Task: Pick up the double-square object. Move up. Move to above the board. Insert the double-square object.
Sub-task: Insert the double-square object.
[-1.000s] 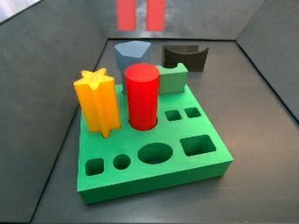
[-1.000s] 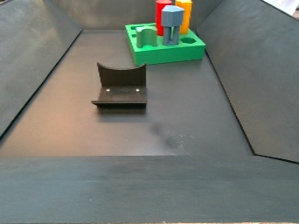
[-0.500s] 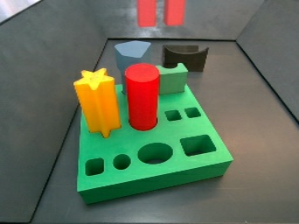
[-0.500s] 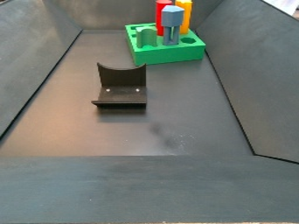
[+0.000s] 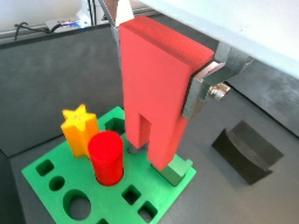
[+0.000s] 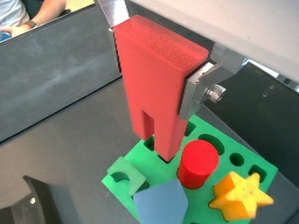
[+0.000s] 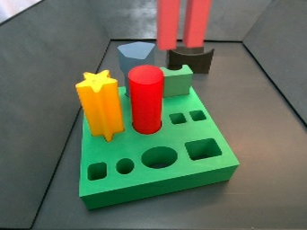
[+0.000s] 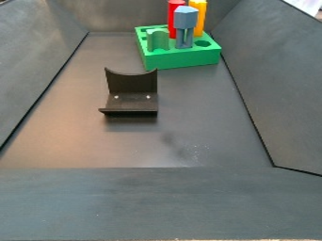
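The double-square object [image 5: 158, 87] is a tall salmon-red block with two square prongs. My gripper [image 5: 162, 52] is shut on its upper end, and it shows the same way in a wrist view [image 6: 158, 87]. A silver finger [image 5: 201, 80] presses each flat side. In a side view only the two prongs [image 7: 184, 22] show, hanging above the far end of the green board [image 7: 132, 153]; the gripper is out of that frame. The board's two small square holes [image 7: 186, 117] are open. In both wrist views the prongs hang over the board [image 5: 52, 171].
On the board stand a yellow star post [image 7: 100, 103], a red cylinder [image 7: 145, 97], a green block with a curved notch and a blue-grey pentagon piece [image 7: 136, 54]. The dark fixture [image 7: 189, 58] stands on the floor behind it [image 8: 128, 92]. Grey walls enclose the floor.
In the side view the salmon prongs have moved to the right and reach lower into the frame. The pieces on the board have not moved.
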Robot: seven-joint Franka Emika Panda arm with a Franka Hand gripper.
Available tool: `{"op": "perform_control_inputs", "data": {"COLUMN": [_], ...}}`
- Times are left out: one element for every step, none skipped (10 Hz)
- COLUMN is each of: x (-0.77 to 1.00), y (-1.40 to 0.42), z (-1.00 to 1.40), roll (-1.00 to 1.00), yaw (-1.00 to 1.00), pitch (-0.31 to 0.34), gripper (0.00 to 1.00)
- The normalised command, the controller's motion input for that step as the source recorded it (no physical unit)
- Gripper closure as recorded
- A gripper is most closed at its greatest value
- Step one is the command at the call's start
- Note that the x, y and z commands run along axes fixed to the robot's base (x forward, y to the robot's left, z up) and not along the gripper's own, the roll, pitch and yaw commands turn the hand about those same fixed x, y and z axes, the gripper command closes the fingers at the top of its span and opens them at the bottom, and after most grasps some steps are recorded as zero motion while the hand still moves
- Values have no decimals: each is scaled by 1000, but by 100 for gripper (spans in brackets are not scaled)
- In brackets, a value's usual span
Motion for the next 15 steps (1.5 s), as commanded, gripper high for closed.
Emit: {"op": "perform_control_inputs", "data": {"x": [926,911,917,949,734,277,-77,-129,0,3,71,134,71,160,146], "y": [-220,-206,-203,-154,-106,0,-26,-83,-163,-120,-60,0,0,0,3], "z": [-146,-169,-154,-283,-540,-663,-634,-574,-540,-437,-291,-297,-314,-300,-326], "roll": [256,261,256,204,79,-31,-76,-124,-51,0,0,-23,-53,-99,-74], "yaw": [0,0,0,11,37,146,420,611,577,303,-3,-434,-463,-337,-114], "pitch": [236,250,249,234,124,0,-107,-130,-143,-91,0,0,0,0,-1], "gripper": [100,100,100,100,100,100,100,100,100,100,100,100,100,100,100]}}
